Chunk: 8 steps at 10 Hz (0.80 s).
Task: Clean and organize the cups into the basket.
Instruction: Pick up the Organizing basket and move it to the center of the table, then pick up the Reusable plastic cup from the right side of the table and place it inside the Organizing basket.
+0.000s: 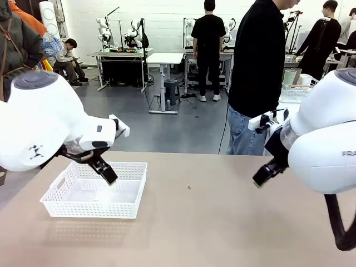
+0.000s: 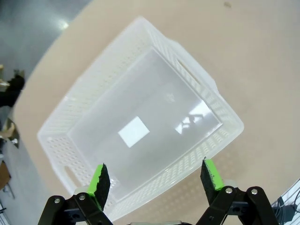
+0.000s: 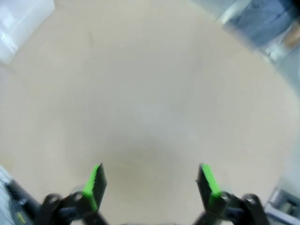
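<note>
1. basket (image 1: 89, 209) sat upright on the bench (image 1: 211, 228), on the robot's left and toward its far edge. white lattice walls, with a cut-out handle in the short end wall.
2. left wrist view looked straight down into the basket (image 2: 187, 77), which lay diagonal in the picture. its glossy floor reflected bright light patches, and handle slots showed at both short ends.
3. left arm (image 1: 44, 128) reached over the basket and its left jaws pointed down above it. i couldn't tell if the dark fingertip (image 1: 109, 177) touched the rim.
4. left jaws were spread wide and gripped nothing. the green pads (image 2: 99, 180) framed the basket's near wall.
5. right arm (image 1: 328, 139) held the right jaws above bare bench on the robot's right, well apart from the basket.
6. right jaws were also spread wide and gripped nothing. the green pads (image 3: 95, 185) stood over plain tan surface.
7. right wrist view was blurred. a corner of the basket (image 3: 18, 23) sat at its top-left edge.
8. small dark speck (image 1: 189, 187) lay on the bench between the basket and the right jaws.
9. person (image 1: 258, 67) stood at the far edge, right of middle, in a black top and jeans.
10. beyond the person, a pale green tapered thing (image 1: 290, 76) stood by a white wire rack (image 1: 295, 93). it was too small to tell if it was a cup.
</note>
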Available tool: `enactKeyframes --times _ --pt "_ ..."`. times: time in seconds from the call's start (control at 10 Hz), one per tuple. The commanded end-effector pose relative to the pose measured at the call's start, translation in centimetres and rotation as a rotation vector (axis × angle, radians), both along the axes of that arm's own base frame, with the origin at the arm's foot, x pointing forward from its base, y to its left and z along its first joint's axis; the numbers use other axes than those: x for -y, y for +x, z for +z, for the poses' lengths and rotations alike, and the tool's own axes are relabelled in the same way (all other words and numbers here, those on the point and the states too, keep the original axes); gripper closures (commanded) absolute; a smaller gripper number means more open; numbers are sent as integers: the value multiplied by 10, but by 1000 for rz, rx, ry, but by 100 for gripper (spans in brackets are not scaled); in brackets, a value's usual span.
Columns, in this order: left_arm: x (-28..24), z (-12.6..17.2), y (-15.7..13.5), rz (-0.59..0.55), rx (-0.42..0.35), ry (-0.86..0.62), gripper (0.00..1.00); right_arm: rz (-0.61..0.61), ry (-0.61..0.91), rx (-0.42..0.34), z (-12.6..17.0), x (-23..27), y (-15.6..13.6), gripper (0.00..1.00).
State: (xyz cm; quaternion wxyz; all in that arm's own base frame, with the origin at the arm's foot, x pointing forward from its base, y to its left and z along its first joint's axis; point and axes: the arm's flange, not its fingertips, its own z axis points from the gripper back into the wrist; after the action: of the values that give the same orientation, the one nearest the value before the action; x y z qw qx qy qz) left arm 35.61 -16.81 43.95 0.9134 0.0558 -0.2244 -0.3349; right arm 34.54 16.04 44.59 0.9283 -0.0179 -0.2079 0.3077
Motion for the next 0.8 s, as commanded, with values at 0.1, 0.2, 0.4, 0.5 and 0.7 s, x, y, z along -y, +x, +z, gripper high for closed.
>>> enactKeyframes --times 0.1,0.2,0.4,0.5,0.7 --pt "-44 -48 -140 32 95 34 0 5 -146 -74 -79 70 -167 0" --pt "-45 -44 -144 57 114 40 0 29 -149 -81 -77 69 -165 0" --pt "13 44 -30 16 85 9 0 5 -114 -98 10 5 -30 0" --pt "13 44 -30 16 85 9 0 5 -114 -98 10 5 -30 0" --pt "13 44 -30 16 85 9 0 5 -114 -98 10 5 -30 0"
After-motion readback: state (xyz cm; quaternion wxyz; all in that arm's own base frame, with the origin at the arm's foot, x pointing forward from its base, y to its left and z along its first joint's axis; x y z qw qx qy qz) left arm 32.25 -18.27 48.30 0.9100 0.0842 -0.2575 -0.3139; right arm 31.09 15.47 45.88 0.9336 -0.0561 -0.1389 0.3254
